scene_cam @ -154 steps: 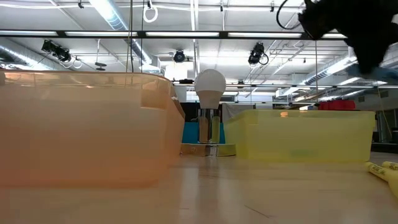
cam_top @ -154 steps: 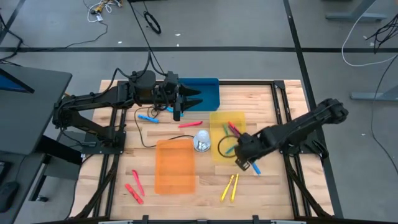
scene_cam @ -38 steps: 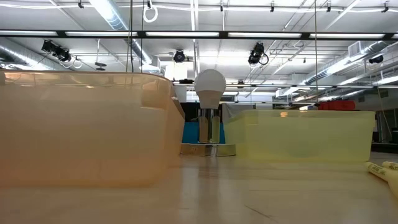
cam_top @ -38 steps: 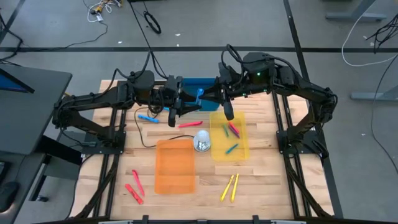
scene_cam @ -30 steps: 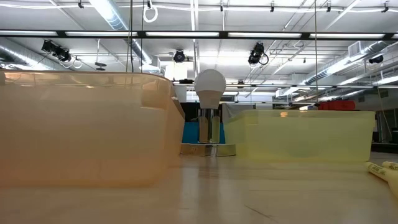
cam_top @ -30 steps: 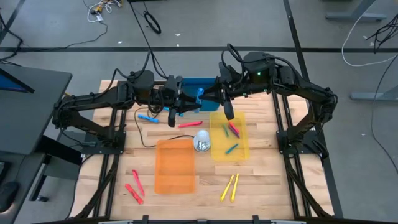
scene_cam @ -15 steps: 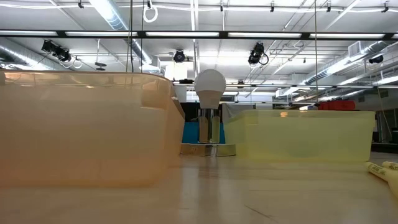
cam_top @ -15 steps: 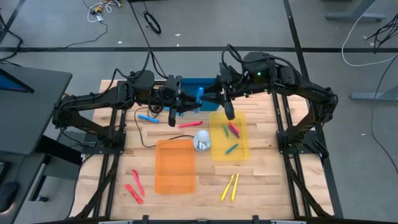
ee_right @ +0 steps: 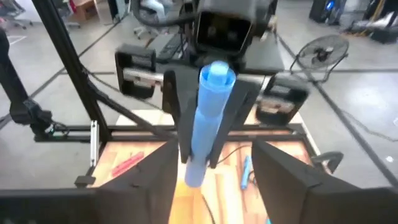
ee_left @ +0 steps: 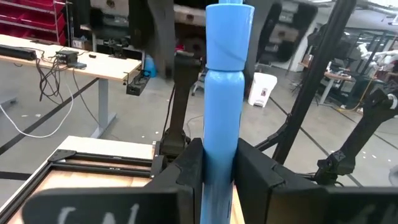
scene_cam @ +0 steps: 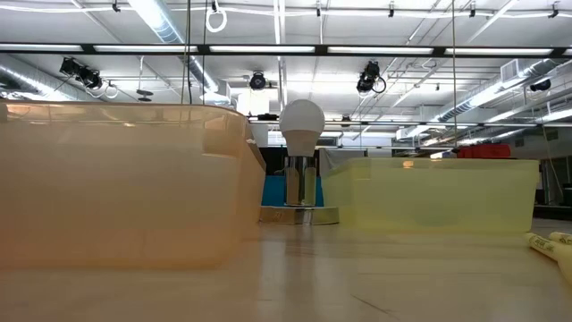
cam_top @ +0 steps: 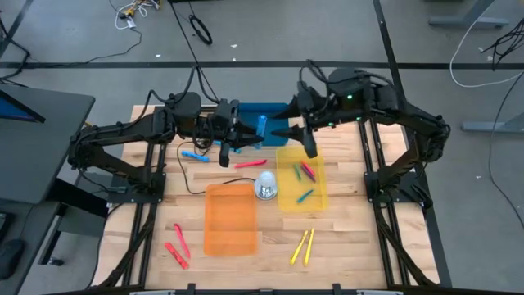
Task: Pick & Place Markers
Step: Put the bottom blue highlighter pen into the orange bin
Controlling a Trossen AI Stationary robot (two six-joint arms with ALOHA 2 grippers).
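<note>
Blue marker (ee_left: 222, 87): we hold it clamped by its lower barrel in the left gripper (cam_top: 237, 135), above the blue tray (cam_top: 274, 123) | right gripper (cam_top: 288, 131): fingers apart, just beside | handling: likely light, stiff, smooth; we grip mid-barrel.

Low view: both arms out of sight; two yellow markers (scene_cam: 552, 243) cut off at the right edge.
Light blue marker (ee_left: 222, 106): lower end sticking out below the left gripper (ee_left: 214, 171) fingers.
Blue plastic tray (cam_top: 260, 113): partly covered by arms.

Wooden table (cam_top: 344, 246), three trays, apparently a bulb, scattered markers (cam_top: 302, 246)
</note>
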